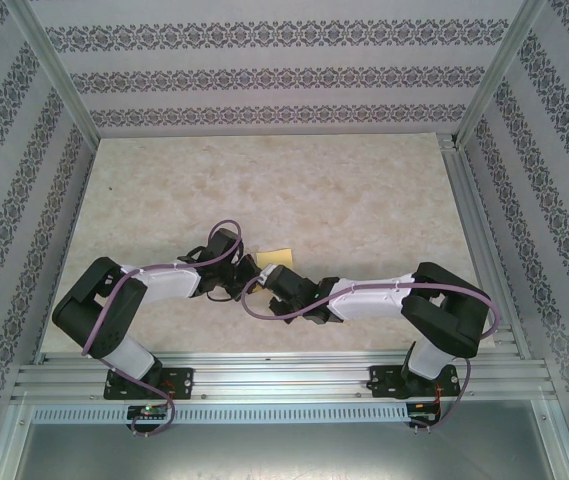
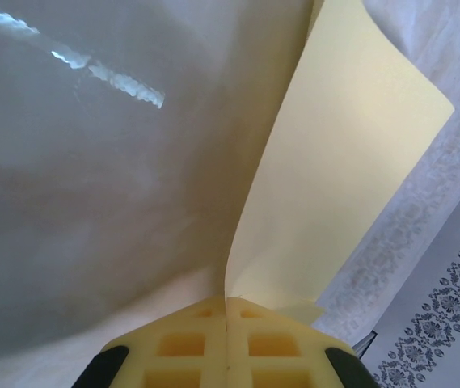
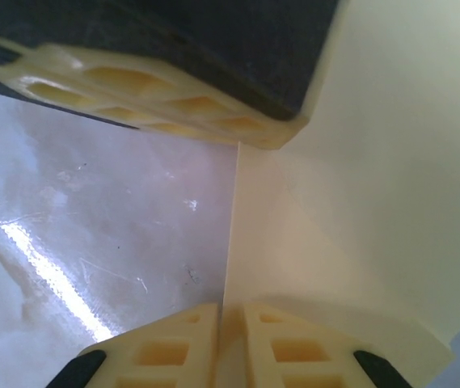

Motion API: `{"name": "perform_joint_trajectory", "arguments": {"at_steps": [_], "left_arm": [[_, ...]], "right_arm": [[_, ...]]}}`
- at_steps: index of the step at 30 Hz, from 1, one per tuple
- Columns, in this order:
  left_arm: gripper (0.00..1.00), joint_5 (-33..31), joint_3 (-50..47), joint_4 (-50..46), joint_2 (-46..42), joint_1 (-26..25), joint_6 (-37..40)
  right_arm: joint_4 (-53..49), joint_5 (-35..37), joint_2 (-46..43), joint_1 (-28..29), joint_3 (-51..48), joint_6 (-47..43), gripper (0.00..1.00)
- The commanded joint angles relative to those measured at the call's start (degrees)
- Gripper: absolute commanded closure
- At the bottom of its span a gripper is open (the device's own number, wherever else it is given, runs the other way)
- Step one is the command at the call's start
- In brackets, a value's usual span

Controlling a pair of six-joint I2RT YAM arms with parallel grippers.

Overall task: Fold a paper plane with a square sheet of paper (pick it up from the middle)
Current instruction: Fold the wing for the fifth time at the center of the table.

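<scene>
with one yellow sheet of paper [image 1: 278,256] between them, the left gripper [image 2: 226,301] and the right gripper [image 3: 222,311] meet low over the near middle of the table [image 1: 364,190]. bare marbled surface lies open toward the table's far edge and both side edges, where patterned walls [image 1: 264,75] rise. count: one sheet, two arms, two grippers. the left gripper is pressed together on one edge of the sheet, and the paper curls up and away from the table. the right gripper is closing on another edge of the same sheet. from the right wrist, the left gripper's fingers [image 3: 132,89] appear clamped at the sheet's top; from above, a small yellow corner peeks out between the wrists.
</scene>
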Motion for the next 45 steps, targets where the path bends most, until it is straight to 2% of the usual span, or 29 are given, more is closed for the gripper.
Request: {"name": "perform_joint_trajectory", "arguments": {"at_steps": [1, 8, 13, 17, 22, 27, 32, 37, 40, 42, 45], "left_arm": [[0.93, 0.3, 2.0, -1.0, -0.2, -0.5, -0.3], [0.91, 0.8, 3.1, -1.7, -0.5, -0.4, 0.1], [0.83, 0.6, 3.8, -2.3, -0.6, -0.4, 1.0], [0.66, 0.4, 5.4, -3.6, -0.6, -0.2, 2.4], [0.60, 0.4, 7.6, -4.4, -0.3, -0.1, 4.2], [0.59, 1.4, 8.7, -4.9, 1.5, -0.1, 4.9], [0.53, 1.9, 8.3, -2.3, 0.9, -0.1, 5.7], [0.49, 1.0, 10.2, -3.7, -1.1, -0.1, 9.1], [0.54, 2.1, 11.5, -4.1, -0.1, -0.2, 10.2], [0.60, 3.1, 12.0, -3.4, 1.3, -0.2, 10.2], [0.60, 4.0, 12.9, -3.1, 3.3, -0.3, 10.7]], "right_arm": [[0.6, 1.3, -1.1, 0.4, -0.4, 1.3, 0.89], [1.2, -0.2, -2.8, -0.6, -1.2, 2.0, 0.94], [4.5, -6.7, -4.5, -3.7, -3.5, 4.8, 0.99], [8.9, -13.7, -5.8, -6.8, -6.0, 7.7, 1.00], [14.8, -20.1, -7.1, -10.8, -9.0, 11.9, 1.00], [18.7, -23.6, -9.1, -13.8, -11.0, 14.6, 1.00], [21.0, -27.4, -7.8, -16.7, -12.0, 16.9, 1.00], [26.0, -30.2, -6.5, -19.5, -13.9, 20.6, 1.00], [27.9, -31.7, -5.2, -20.4, -14.2, 21.5, 1.00], [30.0, -32.5, -3.7, -21.1, -14.7, 22.6, 1.00], [35.8, -34.2, -2.3, -22.4, -16.5, 25.4, 1.00]]}}
